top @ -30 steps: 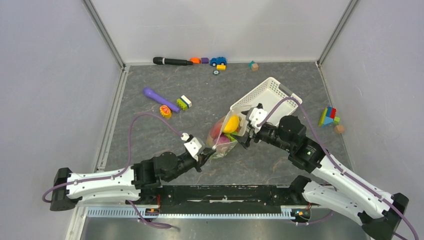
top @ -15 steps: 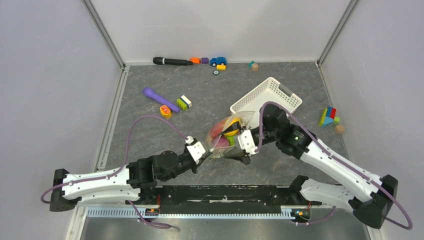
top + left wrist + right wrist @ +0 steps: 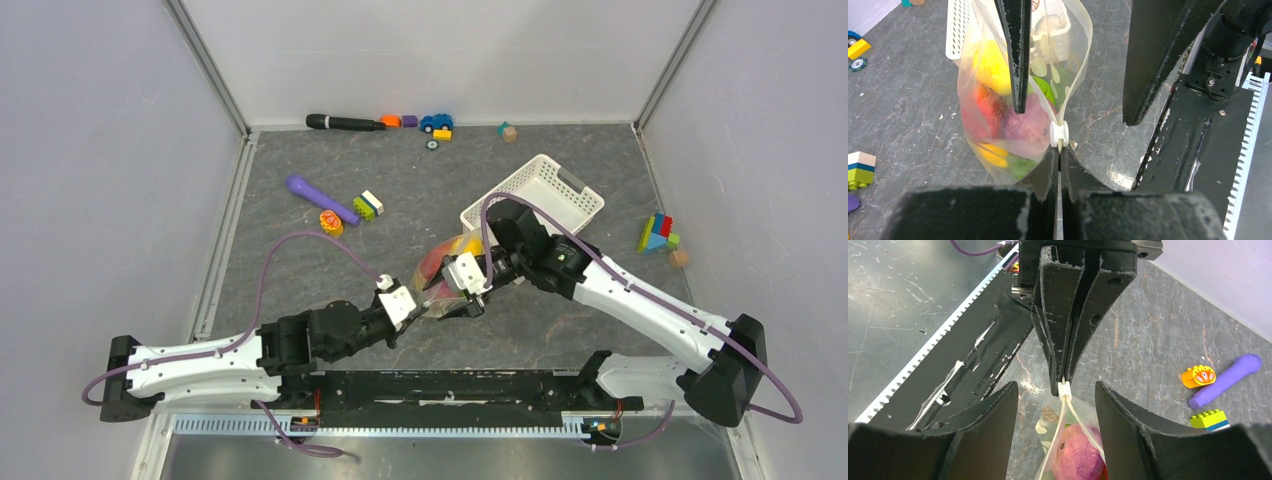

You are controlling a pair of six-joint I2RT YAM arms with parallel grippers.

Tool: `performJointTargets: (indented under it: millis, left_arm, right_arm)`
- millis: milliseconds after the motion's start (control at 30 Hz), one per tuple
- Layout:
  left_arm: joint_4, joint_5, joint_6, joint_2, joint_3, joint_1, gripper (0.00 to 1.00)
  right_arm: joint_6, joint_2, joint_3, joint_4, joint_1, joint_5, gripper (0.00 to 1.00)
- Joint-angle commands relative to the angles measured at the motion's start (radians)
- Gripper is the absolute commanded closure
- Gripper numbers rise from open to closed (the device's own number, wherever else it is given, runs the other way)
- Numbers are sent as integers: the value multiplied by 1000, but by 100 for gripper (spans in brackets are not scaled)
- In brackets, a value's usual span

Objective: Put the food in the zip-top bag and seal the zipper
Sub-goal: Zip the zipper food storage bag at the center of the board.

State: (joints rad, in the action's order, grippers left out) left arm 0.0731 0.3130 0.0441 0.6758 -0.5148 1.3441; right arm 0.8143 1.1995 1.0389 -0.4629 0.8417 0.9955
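Note:
The zip-top bag (image 3: 442,268) lies mid-table, clear with white dots, its mouth gaping. Inside are the food pieces: a yellow mango (image 3: 990,65), a purple onion (image 3: 1075,455), green (image 3: 1045,87) and red ones. My left gripper (image 3: 1059,150) is shut on the bag's near corner, right behind the white slider (image 3: 1059,134) of the zipper (image 3: 1062,425). It shows in the top view (image 3: 418,300) too. My right gripper (image 3: 1055,390) is open, its fingers (image 3: 1015,55) straddling the bag's mouth at the slider end; in the top view it (image 3: 458,303) hangs over the bag's near end.
A white lattice basket (image 3: 535,195) stands just behind the bag. A purple stick toy (image 3: 320,198), an orange-yellow toy (image 3: 330,222) and blocks (image 3: 367,206) lie to the left. More blocks (image 3: 658,235) lie at right. A black microphone (image 3: 345,123) and toy car (image 3: 436,122) lie along the back wall.
My right gripper has left the bag's far end by the basket and swung left and nearer, now open over the slider end. The left gripper still holds the corner.

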Motion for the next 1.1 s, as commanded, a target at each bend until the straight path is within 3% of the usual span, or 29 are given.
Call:
performJointTargets:
  millis: [0, 333, 600, 800, 1067]
  left_arm:
    - [-65, 11, 42, -16, -20, 6, 98]
    - [-68, 5, 39, -41, -7, 6, 98]
    - [-68, 0, 39, -49, -4, 4, 98]
    - [-68, 5, 37, -56, -1, 6, 98]
    - [-67, 15, 30, -60, 2, 6, 98]
  right_arm:
    - [11, 11, 47, -7, 21, -15, 38]
    - [-36, 62, 66, 29, 38, -49, 53]
    - [-44, 71, 71, 32, 48, -62, 59]
    - [-42, 68, 70, 40, 51, -84, 72]
    - [-54, 60, 70, 54, 53, -124, 99]
